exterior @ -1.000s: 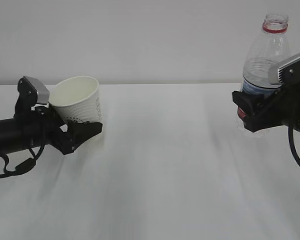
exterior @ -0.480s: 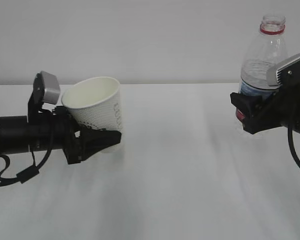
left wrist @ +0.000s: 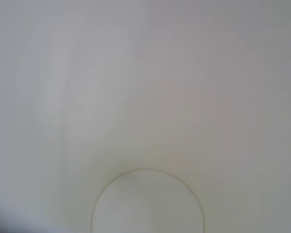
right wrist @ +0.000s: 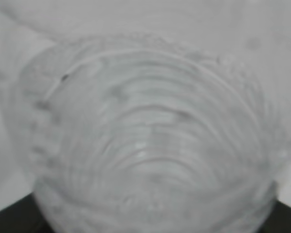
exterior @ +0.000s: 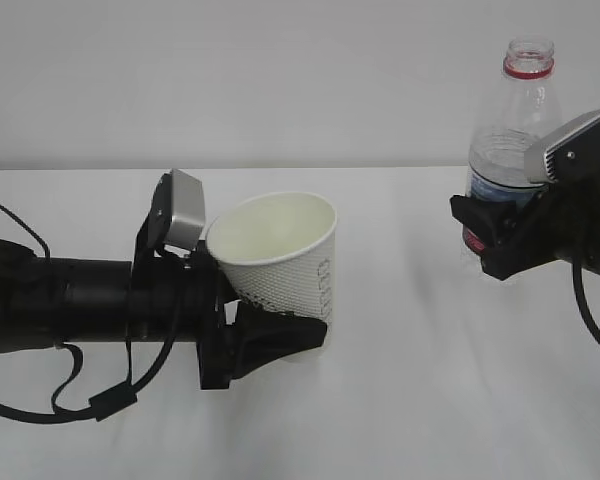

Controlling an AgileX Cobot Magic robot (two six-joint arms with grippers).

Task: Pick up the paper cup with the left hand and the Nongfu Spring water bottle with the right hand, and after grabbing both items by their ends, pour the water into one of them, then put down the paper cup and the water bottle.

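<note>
Right of our left hand (exterior: 280, 335), across a wide gap, stands the upright Nongfu Spring water bottle (exterior: 510, 130).
We clamp the paper cup (exterior: 280, 255) there; our right hand (exterior: 480, 235) grips the bottle.

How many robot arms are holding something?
2. The left hand grips the paper cup at its base, left of the table's middle. The right hand holds the Nongfu Spring water bottle around its lower half, at the right edge.
</note>
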